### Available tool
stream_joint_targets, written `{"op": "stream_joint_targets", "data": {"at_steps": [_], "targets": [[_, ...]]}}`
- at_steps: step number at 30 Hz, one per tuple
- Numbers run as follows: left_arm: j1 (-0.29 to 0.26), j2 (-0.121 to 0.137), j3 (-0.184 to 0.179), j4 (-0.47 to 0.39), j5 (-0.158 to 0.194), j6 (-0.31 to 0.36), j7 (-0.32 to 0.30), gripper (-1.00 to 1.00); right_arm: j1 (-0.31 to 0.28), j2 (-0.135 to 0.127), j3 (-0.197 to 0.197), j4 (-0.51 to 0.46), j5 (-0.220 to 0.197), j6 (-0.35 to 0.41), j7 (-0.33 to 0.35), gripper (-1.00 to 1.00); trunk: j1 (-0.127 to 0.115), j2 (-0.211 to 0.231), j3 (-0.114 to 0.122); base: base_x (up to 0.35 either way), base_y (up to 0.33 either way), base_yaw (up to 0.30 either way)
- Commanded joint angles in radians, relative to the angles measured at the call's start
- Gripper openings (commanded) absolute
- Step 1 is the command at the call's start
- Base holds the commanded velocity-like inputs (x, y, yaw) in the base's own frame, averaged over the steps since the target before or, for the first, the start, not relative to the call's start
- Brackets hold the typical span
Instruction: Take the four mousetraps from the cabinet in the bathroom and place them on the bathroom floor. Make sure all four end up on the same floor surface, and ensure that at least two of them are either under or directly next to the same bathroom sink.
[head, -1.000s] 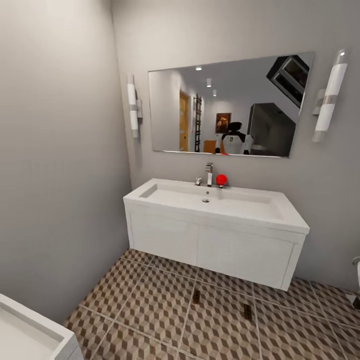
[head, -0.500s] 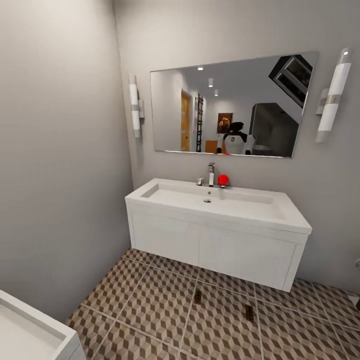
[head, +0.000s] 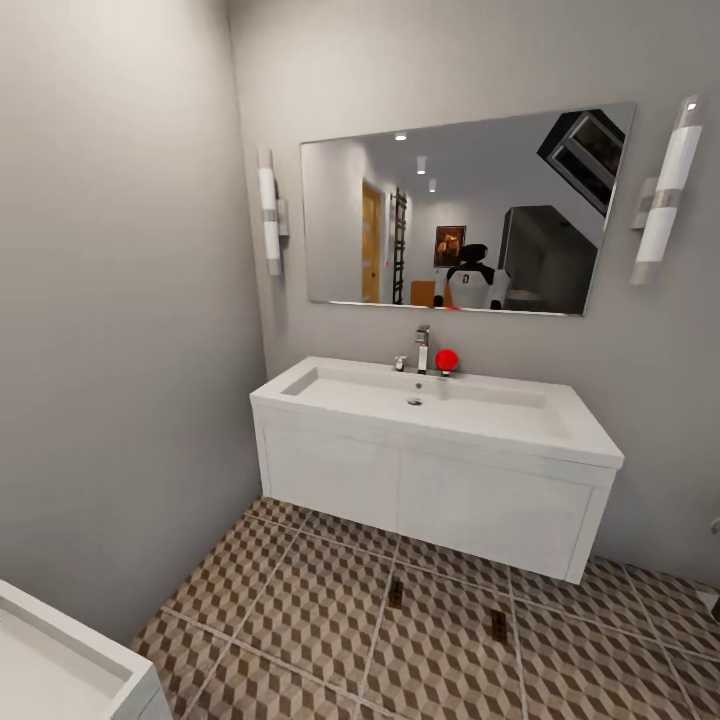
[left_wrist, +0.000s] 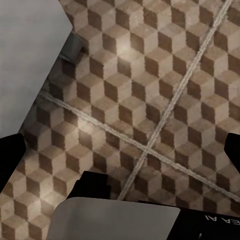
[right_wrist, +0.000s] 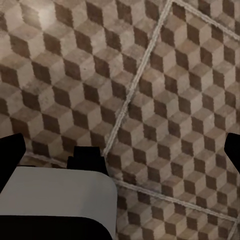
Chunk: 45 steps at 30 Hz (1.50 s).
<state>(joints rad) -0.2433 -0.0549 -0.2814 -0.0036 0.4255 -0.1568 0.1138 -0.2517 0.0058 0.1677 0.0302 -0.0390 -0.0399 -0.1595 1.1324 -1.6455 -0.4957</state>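
Observation:
Two mousetraps lie flat on the bathroom floor (head: 300, 610) in the head view, one (head: 393, 593) just in front of the white vanity and a second (head: 497, 625) to its right. The sink (head: 430, 400) with its chrome faucet (head: 422, 348) sits on that vanity against the far wall. The cabinet is in view. My left gripper (left_wrist: 120, 150) hangs open over the cube-pattern tiles, its dark fingertips far apart with nothing between them. Over bare tiles too, my right gripper (right_wrist: 120, 150) is open and empty.
A red ball (head: 445, 359) rests beside the faucet. A wide mirror (head: 460, 215) hangs above, flanked by wall lights. A white cabinet edge (head: 60, 650) juts in at the near left. The left wall stands close. A white fixture (left_wrist: 25, 55) shows near my left gripper.
The whole head view shifted slightly a second ago, so the camera moved. Both mousetraps and the sink have stayed put.

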Motion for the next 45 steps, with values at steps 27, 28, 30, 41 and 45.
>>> {"op": "stream_joint_targets", "data": {"at_steps": [27,28,30,41,45], "targets": [[-0.001,-0.002,-0.01,0.001,0.006,-0.003,0.003,1.0,-0.001,-0.004,0.007,0.003,-0.002,-0.001,-0.002,1.0,0.0,-0.001,-0.001,0.0,0.0,0.128],[-0.001,-0.002,-0.01,0.001,0.006,-0.003,0.003,1.0,-0.001,-0.004,0.007,0.003,-0.002,-0.001,-0.002,1.0,0.0,-0.001,-0.001,0.0,0.0,0.269],[-0.001,-0.002,-0.01,0.001,0.006,-0.003,0.003,1.0,-0.001,-0.005,0.007,0.003,-0.001,-0.001,-0.002,1.0,0.0,-0.001,-0.001,0.0,0.0,0.272],[-0.001,-0.003,-0.01,0.001,0.006,-0.003,0.003,1.0,-0.001,-0.006,0.007,0.003,-0.001,0.0,-0.002,1.0,0.0,-0.001,-0.001,0.0,0.0,0.277],[-0.001,-0.002,-0.01,0.001,0.006,-0.003,0.003,1.0,-0.001,-0.007,0.007,0.003,-0.001,0.0,-0.002,1.0,0.0,-0.001,-0.001,0.0,0.0,0.278]]}}
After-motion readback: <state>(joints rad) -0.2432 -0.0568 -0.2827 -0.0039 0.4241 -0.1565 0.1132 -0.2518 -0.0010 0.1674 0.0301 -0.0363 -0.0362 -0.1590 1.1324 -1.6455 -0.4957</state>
